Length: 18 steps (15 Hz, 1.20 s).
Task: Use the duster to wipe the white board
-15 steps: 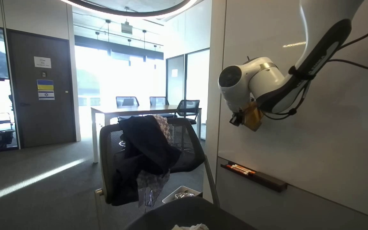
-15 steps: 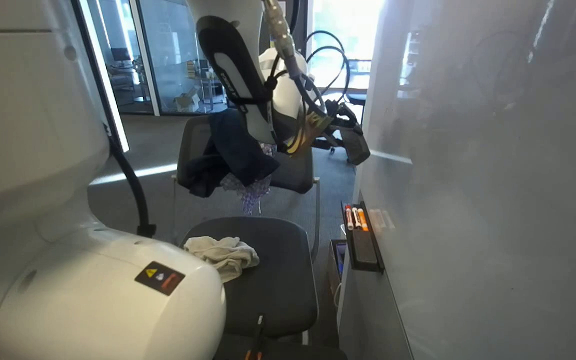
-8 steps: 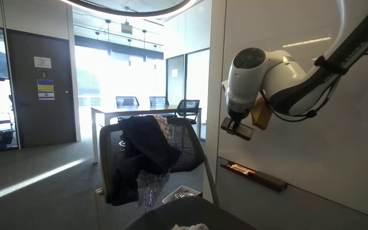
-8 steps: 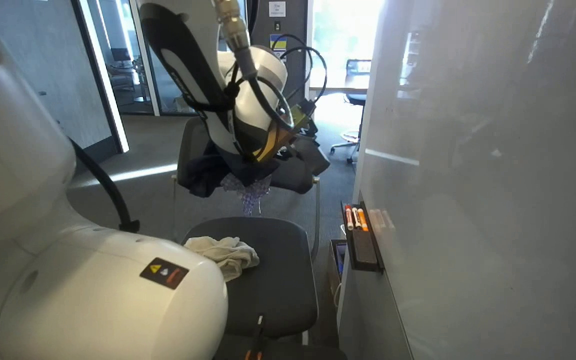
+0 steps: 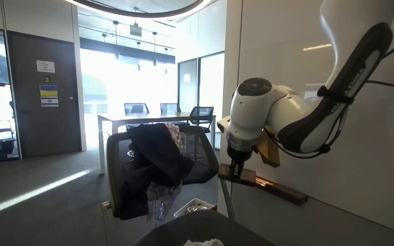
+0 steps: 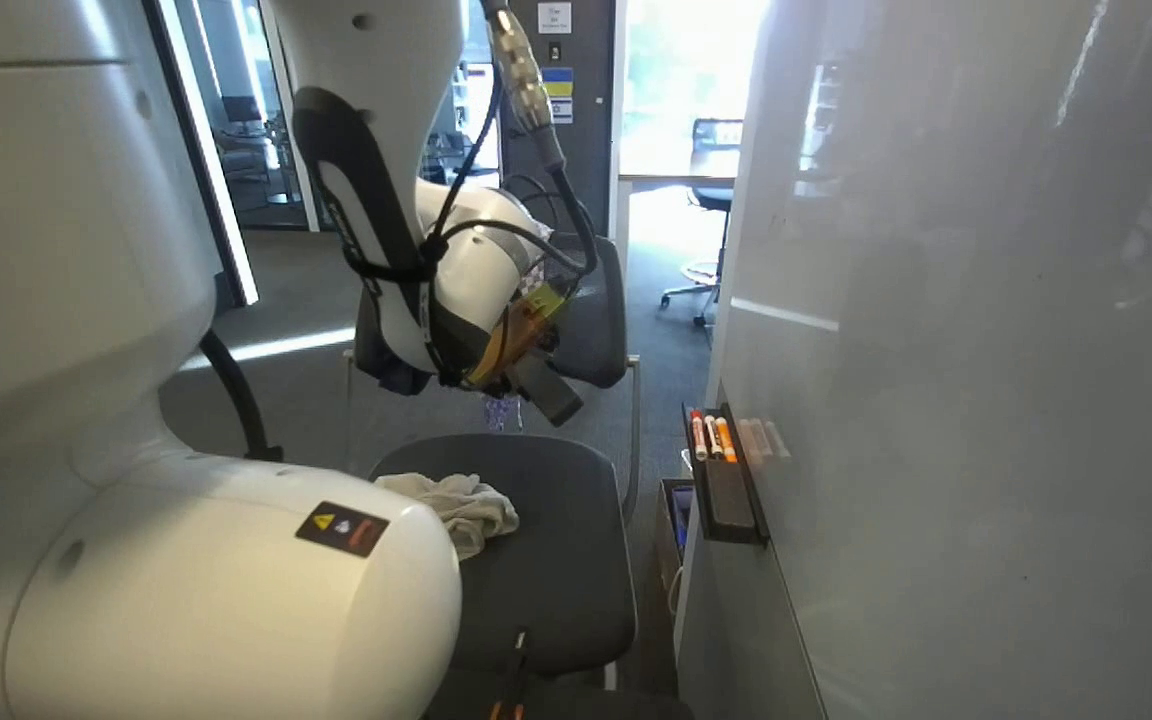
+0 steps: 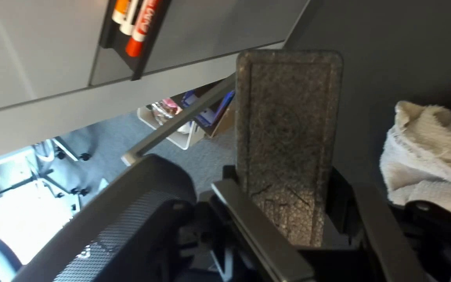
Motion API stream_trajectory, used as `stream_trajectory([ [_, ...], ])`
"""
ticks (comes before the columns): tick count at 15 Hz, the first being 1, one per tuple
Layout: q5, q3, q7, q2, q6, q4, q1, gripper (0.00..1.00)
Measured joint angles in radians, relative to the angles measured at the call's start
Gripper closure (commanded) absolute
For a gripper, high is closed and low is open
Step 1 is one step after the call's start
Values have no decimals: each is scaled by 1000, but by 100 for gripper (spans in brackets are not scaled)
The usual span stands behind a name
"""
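My gripper (image 5: 237, 168) is shut on the duster (image 7: 286, 121), a dark grey-brown felt block with rounded corners. In the wrist view the fingers (image 7: 282, 183) press on its two long edges. The duster also shows in both exterior views (image 5: 248, 176) (image 6: 548, 392). The white board (image 5: 361, 150) is the large glossy panel beside the arm; it also shows in an exterior view (image 6: 986, 400). The duster hangs apart from the board, above the chair side. In an exterior view it overlaps the left end of the board's ledge (image 5: 291, 195).
The ledge holds several markers (image 6: 713, 437) and a dark block (image 6: 729, 495). A mesh chair (image 5: 200, 164) with dark clothing (image 5: 159, 150) stands close to the arm. A pale cloth (image 6: 456, 510) lies on its seat. A white bin (image 5: 197, 207) stands on the floor behind.
The arm has swung the duster away from the white board and lowered it toward the chair. The duster has turned from edge-on to show its broad face, still held.
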Motion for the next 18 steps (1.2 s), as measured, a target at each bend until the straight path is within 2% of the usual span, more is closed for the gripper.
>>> stream_trajectory([
  [6, 109, -5, -282, 312, 42, 73, -27, 69],
  [9, 135, -1, -407, 453, 158, 142, -65, 69],
  [10, 135, 2, -426, 487, 196, 165, -75, 19],
  [11, 135, 5, -443, 514, 223, 186, -84, 18],
  [13, 155, 16, -478, 551, 234, 212, -104, 4],
  [14, 186, 20, -510, 559, 231, 213, -116, 1],
  [18, 372, 94, -660, 540, 156, 189, -222, 0],
])
